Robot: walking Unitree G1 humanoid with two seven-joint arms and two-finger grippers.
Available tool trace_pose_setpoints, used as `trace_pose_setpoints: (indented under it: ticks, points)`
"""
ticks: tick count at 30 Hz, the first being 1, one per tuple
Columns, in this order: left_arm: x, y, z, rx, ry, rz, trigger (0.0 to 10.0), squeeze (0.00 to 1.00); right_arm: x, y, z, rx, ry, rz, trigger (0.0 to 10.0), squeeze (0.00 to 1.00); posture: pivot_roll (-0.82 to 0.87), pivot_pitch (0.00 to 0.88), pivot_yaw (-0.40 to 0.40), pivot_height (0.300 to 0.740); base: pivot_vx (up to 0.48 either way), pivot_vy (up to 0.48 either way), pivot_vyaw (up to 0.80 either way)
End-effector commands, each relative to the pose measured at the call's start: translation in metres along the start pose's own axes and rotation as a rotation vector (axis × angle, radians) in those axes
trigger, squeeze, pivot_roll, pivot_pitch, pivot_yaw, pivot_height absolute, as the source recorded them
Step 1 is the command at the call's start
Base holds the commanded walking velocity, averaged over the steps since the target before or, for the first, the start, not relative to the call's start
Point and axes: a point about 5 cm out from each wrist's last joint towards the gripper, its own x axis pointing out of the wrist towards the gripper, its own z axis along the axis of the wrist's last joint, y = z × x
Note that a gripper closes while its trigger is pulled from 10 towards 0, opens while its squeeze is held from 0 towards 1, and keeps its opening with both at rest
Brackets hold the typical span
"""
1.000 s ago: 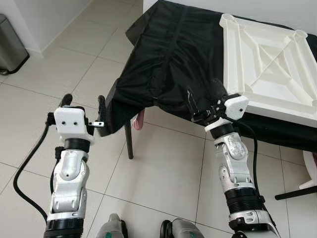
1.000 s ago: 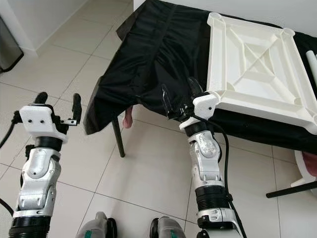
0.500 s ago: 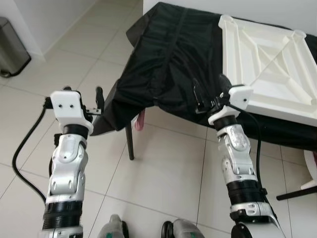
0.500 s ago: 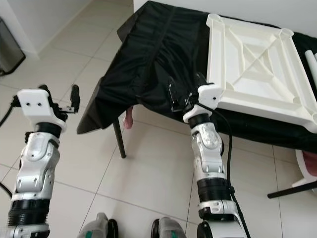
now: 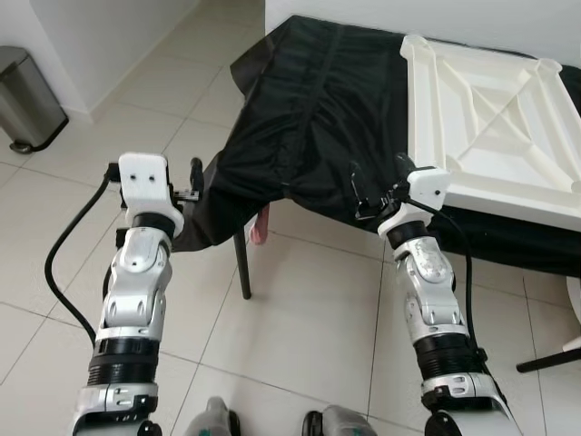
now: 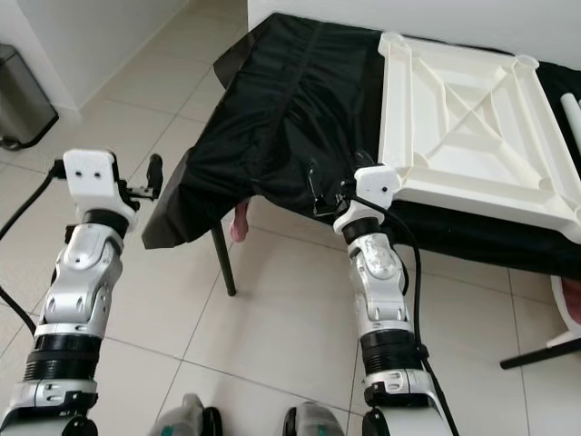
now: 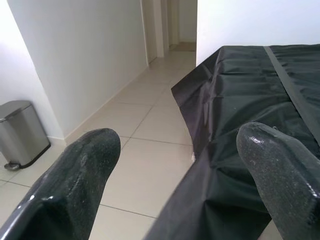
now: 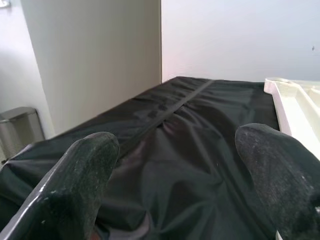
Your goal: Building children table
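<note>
My left gripper: fingers spread wide, nothing between them; it is raised just off the hanging corner of the black cloth, not touching it as far as I can tell.
My right gripper: fingers also spread wide and empty, held at the near edge of the cloth-covered table, close to the near left corner of the white tabletop.
White tabletop: lies upside down on the black cloth, ribbed underside up, toward my right side.
Black cloth: drapes over the table and hangs down at the near left corner, beside a dark table leg.
Bin: metal, by the wall, well apart on my left.
Floor: pale tiles.
</note>
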Motion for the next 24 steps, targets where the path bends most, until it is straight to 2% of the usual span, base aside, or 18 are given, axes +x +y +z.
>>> trace_pose_setpoints:
  ticks: [1,4,9,10,12,16,17,18,24]
  points:
    - [0.001,0.002,-0.003,-0.004,0.027,0.034,10.0,0.0,0.004,0.003,0.001,0.002,-0.009,0.003,10.0,0.0,0.03,0.011,0.009,0.74,0.0,0.0,0.0]
    - [0.001,0.0,-0.005,-0.034,0.034,0.032,10.0,0.0,0.004,0.008,-0.002,0.003,-0.005,0.015,10.0,0.0,0.02,0.022,0.011,0.74,0.0,0.0,0.0]
    - [-0.004,-0.006,-0.003,-0.054,0.028,0.003,10.0,0.0,0.0,0.007,-0.002,-0.017,-0.003,0.012,10.0,0.0,0.02,0.05,-0.006,0.74,0.0,0.0,0.0]
    - [-0.014,-0.003,0.002,-0.062,0.014,0.007,10.0,0.0,-0.009,-0.006,0.002,-0.023,-0.014,-0.051,10.0,0.0,0.02,0.067,-0.01,0.74,0.0,0.0,0.0]
    - [-0.014,-0.003,0.002,-0.062,0.014,0.007,10.0,0.0,-0.009,-0.006,0.002,-0.023,-0.014,-0.051,10.0,0.0,0.02,0.067,-0.01,0.74,0.0,0.0,0.0]
    - [-0.026,0.002,0.004,-0.031,-0.003,0.012,10.0,0.0,-0.018,-0.02,0.004,-0.042,-0.017,-0.098,10.0,0.0,0.03,0.078,-0.014,0.74,0.0,0.0,0.0]
    - [-0.026,0.002,0.004,-0.031,-0.003,0.012,10.0,0.0,-0.018,-0.02,0.004,-0.042,-0.017,-0.098,10.0,0.0,0.03,0.078,-0.014,0.74,0.0,0.0,0.0]
    - [-0.028,0.003,0.005,0.003,-0.015,0.009,10.0,0.0,-0.018,-0.018,0.005,-0.05,-0.021,-0.072,10.0,0.0,0.04,0.075,-0.02,0.74,0.0,0.0,0.0]
    - [-0.028,0.003,0.007,0.014,-0.025,0.007,10.0,0.0,-0.012,-0.011,0.009,-0.052,-0.044,-0.041,10.0,0.0,0.05,0.068,-0.031,0.74,0.0,0.0,0.0]
